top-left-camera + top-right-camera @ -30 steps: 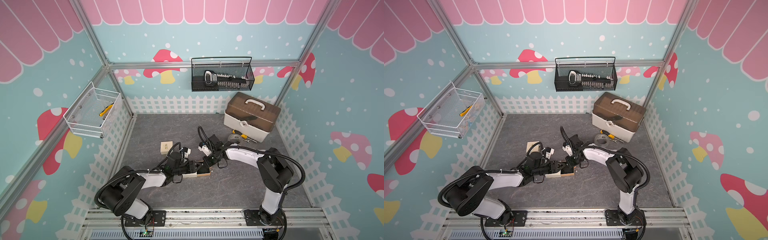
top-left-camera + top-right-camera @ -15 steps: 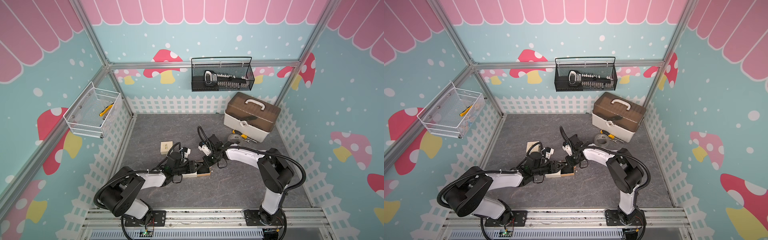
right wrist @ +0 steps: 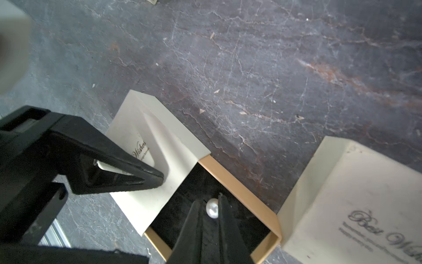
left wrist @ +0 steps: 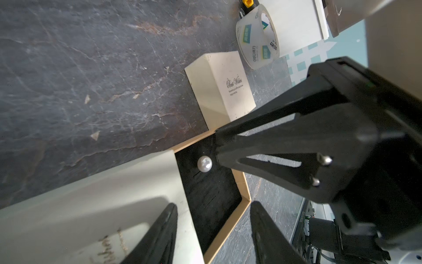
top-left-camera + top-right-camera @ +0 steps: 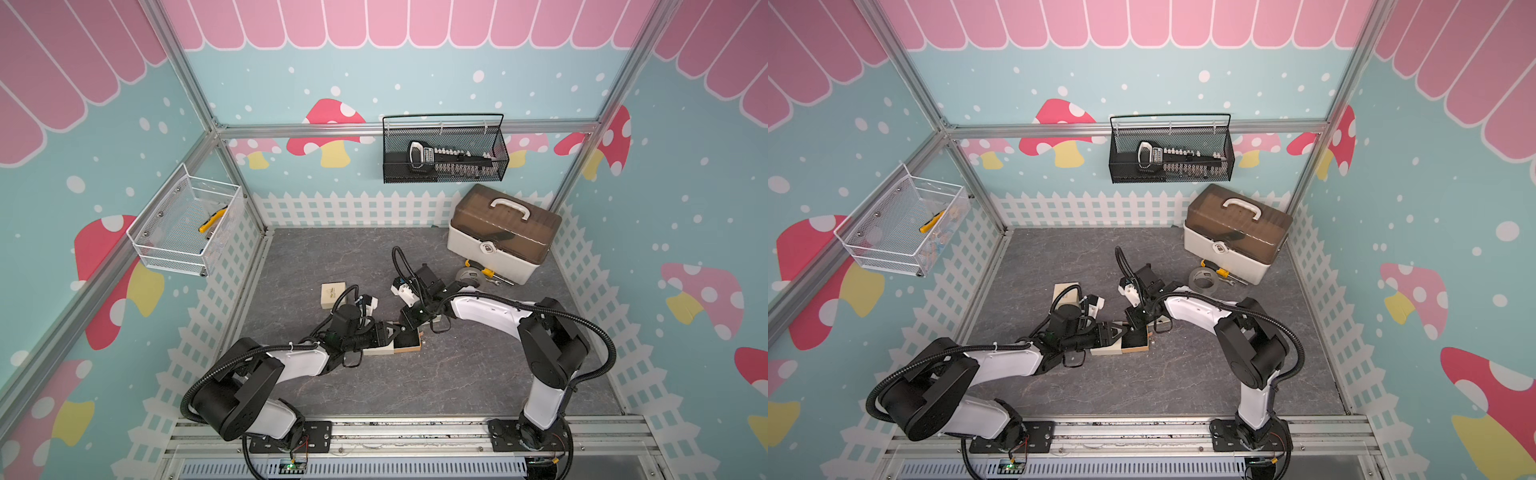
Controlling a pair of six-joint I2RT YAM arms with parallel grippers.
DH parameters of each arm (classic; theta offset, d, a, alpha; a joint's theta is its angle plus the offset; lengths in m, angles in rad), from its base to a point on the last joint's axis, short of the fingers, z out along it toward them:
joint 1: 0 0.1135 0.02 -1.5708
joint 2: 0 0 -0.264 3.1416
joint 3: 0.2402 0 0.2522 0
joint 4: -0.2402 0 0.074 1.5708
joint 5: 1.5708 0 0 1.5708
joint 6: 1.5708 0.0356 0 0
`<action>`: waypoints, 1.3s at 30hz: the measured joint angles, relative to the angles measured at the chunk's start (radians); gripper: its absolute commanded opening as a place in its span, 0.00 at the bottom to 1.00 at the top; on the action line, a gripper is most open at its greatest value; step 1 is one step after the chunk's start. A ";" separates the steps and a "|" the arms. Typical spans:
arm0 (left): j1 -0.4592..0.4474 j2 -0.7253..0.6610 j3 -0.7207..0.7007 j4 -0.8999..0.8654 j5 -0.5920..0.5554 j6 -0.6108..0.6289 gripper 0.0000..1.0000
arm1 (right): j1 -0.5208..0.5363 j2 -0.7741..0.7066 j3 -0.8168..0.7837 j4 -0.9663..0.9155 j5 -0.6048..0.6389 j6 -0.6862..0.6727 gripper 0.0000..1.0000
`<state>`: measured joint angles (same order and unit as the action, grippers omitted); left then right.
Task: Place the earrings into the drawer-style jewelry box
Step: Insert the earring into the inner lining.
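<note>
The drawer-style jewelry box (image 5: 376,350) (image 5: 1104,350) lies mid-floor, a cream sleeve (image 3: 157,146) with its gold drawer (image 3: 230,180) (image 4: 244,189) pulled out, black-lined. One earring (image 3: 212,211) (image 4: 204,164), a round white pearl, rests on the lining. My right gripper (image 3: 209,198) (image 5: 406,327) points down into the drawer, jaws slightly parted round the pearl. My left gripper (image 4: 213,204) (image 5: 1115,331) is open; one of its fingers (image 3: 127,169) lies on the sleeve's top, the other stands off beside the box.
A second cream box (image 3: 356,201) (image 4: 221,89) stands close beside the drawer, and a third (image 5: 332,294) lies behind my left arm. A tape roll (image 5: 469,276), a yellow-handled screwdriver (image 5: 488,273) and a toolbox (image 5: 503,232) sit at the back right. Wire baskets hang on the walls.
My right gripper's jaws have parted a little round the pearl. Both arms have shifted slightly, and the box stays where it was.
</note>
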<state>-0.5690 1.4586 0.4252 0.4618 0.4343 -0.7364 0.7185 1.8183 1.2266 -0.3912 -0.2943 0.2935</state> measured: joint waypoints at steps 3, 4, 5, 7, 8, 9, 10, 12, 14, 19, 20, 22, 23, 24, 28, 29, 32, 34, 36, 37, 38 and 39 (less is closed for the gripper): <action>0.000 0.000 0.000 0.000 0.000 0.000 0.53 | 0.002 0.007 0.000 0.000 -0.007 0.000 0.13; 0.000 0.000 0.000 0.000 0.000 0.000 0.53 | 0.002 0.010 0.000 -0.001 -0.009 0.000 0.12; 0.000 0.000 0.000 0.000 0.000 0.000 0.53 | 0.002 0.014 0.000 -0.001 -0.010 0.000 0.12; 0.000 0.000 0.000 0.000 0.000 0.000 0.53 | 0.002 0.019 0.000 -0.003 -0.009 0.000 0.11; 0.000 0.000 0.000 0.000 0.000 0.000 0.53 | 0.002 0.019 0.000 -0.003 -0.009 0.000 0.11; 0.000 0.000 0.000 0.000 0.000 0.000 0.53 | 0.002 0.020 0.000 -0.005 -0.008 0.000 0.11; 0.002 0.000 0.000 0.000 0.000 0.000 0.53 | 0.002 0.020 0.000 -0.006 -0.008 0.000 0.11; 0.003 0.000 0.000 0.000 0.001 0.000 0.53 | 0.002 0.023 0.000 -0.006 -0.005 0.000 0.10; 0.004 0.000 0.000 0.000 0.003 0.000 0.53 | 0.003 0.027 0.000 -0.006 -0.001 0.000 0.10; 0.005 0.000 0.000 0.000 0.003 0.004 0.53 | 0.003 0.036 0.000 -0.013 0.006 0.000 0.10; 0.005 0.000 0.000 -0.001 0.003 0.005 0.53 | 0.003 0.038 0.000 -0.013 0.006 0.000 0.09; 0.005 0.000 0.000 0.000 0.004 0.007 0.53 | 0.003 0.041 0.000 -0.014 0.006 0.000 0.10; 0.005 0.000 0.000 0.000 0.004 0.007 0.53 | 0.003 0.042 0.000 -0.017 0.006 -0.001 0.09; 0.005 0.000 0.000 -0.001 0.004 0.007 0.53 | 0.003 0.042 0.000 -0.018 0.006 -0.001 0.09; 0.005 0.000 0.000 -0.001 0.004 0.007 0.53 | 0.003 0.042 -0.001 -0.025 0.006 -0.001 0.09; 0.005 0.000 0.000 -0.001 0.004 0.007 0.53 | 0.003 0.042 -0.001 -0.026 0.006 -0.001 0.09; 0.005 0.000 0.000 -0.001 0.004 0.007 0.53 | 0.003 0.042 -0.006 -0.028 0.006 -0.001 0.09; 0.005 0.000 0.000 -0.001 0.004 0.007 0.53 | 0.003 0.042 -0.012 -0.029 0.005 -0.001 0.09; 0.005 0.000 0.000 -0.001 0.004 0.008 0.53 | 0.003 0.042 -0.016 -0.030 0.004 -0.001 0.09; 0.005 0.000 0.000 -0.001 0.003 0.008 0.53 | 0.003 0.042 -0.018 -0.030 0.002 -0.001 0.09; 0.006 0.000 0.000 -0.001 0.004 0.008 0.53 | 0.003 0.042 -0.019 -0.030 0.000 -0.001 0.09; 0.006 0.000 0.000 -0.001 0.004 0.008 0.53 | 0.003 0.042 -0.020 -0.030 -0.002 -0.001 0.09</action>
<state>-0.5632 1.4590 0.4252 0.4610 0.4381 -0.7288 0.7212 1.8599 1.2064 -0.4213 -0.2966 0.2924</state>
